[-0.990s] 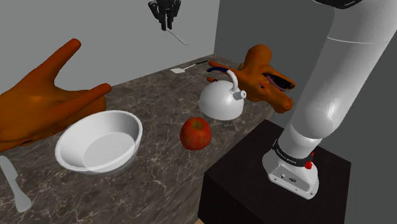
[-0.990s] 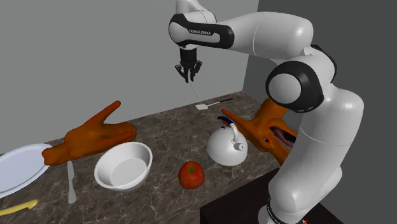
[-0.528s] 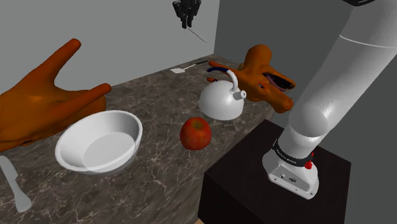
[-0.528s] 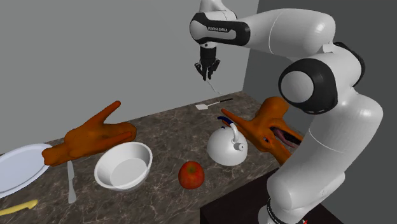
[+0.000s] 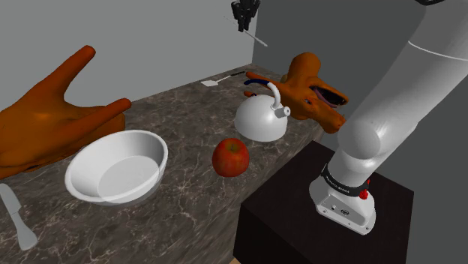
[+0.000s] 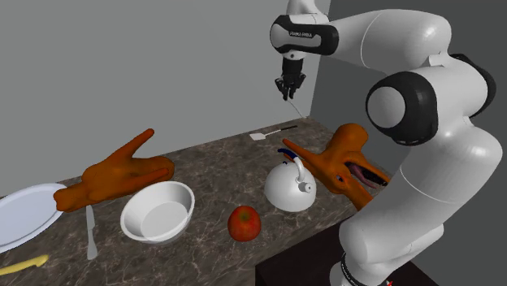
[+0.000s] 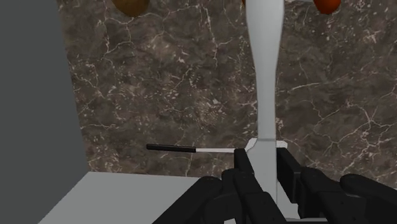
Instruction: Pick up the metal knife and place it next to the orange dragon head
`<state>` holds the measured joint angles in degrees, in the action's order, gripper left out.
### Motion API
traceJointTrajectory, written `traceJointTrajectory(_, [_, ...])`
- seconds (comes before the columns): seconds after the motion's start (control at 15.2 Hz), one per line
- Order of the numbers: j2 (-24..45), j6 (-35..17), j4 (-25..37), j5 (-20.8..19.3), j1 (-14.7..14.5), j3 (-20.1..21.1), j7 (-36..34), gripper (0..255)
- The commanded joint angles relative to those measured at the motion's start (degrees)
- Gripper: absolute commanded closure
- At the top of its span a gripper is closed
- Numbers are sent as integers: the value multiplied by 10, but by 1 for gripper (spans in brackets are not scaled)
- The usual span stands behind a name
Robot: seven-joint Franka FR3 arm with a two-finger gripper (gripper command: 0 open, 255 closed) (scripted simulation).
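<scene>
Knife held aloft, high above the far end of the surface.

Gripper (image 5: 244,16) sits near the top of the shoulder view, in front of the wall corner. Its fingers (image 7: 247,178) are closed against both sides of one end of the grey knife (image 5: 256,38), clasping it. The blade slants down and away from the hand, well above the dark marbled surface (image 5: 187,199). In the wrist view a spatula (image 7: 184,148) with black handle and white head lies on the surface beneath the held knife. The orange dragon head (image 5: 304,86) rests at the surface's edge near the stand (image 5: 300,217), lower than the knife and well apart from it. A white kettle (image 5: 259,120) stands just beside the head. A red apple (image 5: 230,156) and a white bowl (image 5: 116,165) lie further toward the shoulder view's left.
</scene>
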<state>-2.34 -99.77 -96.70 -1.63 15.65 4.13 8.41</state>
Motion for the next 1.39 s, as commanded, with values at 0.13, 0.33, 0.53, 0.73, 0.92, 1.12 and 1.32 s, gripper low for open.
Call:
traceJointTrajectory(0.13, [-8,-1,-7,5,26,-29,57,255])
traceJointTrajectory(0.33, [-11,-24,-34,4,26,-29,57,255])
traceJointTrajectory(0.53, [-13,-48,-60,4,26,-30,56,255])
traceJointTrajectory(0.73, [-14,-71,-84,4,26,-30,56,255])
traceJointTrajectory(0.92, [-14,-94,-107,4,26,-30,55,255])
traceJointTrajectory(1.12, [-13,-117,-129,4,26,-30,55,255])
traceJointTrajectory(1.32, [-10,-140,-149,4,26,-30,54,255])
